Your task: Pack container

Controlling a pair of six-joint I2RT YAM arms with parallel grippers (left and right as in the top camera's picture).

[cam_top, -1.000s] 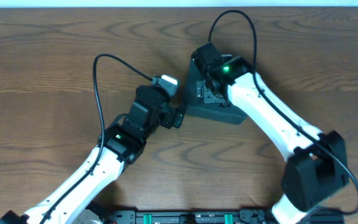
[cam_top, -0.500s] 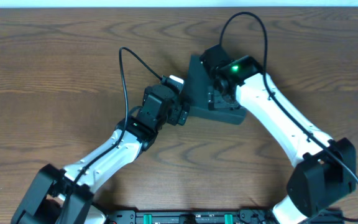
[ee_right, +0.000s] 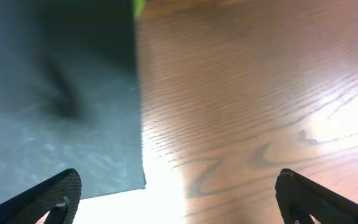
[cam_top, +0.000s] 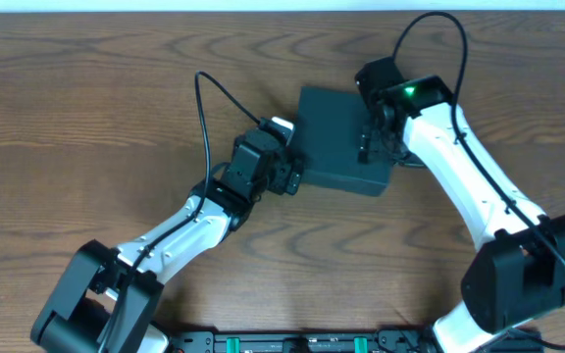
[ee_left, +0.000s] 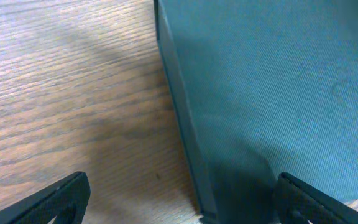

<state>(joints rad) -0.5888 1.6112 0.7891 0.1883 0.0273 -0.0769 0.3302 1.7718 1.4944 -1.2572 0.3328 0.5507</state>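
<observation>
The container is a dark teal-black square box lying flat on the wooden table with its flap lid down. My left gripper is open at the box's left front corner; the left wrist view shows the box's side wall and top between its fingers. My right gripper is open over the box's right edge; the right wrist view shows the box's corner on the left and bare table between its fingers. Neither gripper holds anything.
The wooden table stretches wide to the left and behind the box. A black cable loops above the left arm and another above the right arm.
The box's lid has come down flat and the box now lies square, in the same place. My right gripper moved right to the box's right edge. My left gripper stayed by the left front corner.
</observation>
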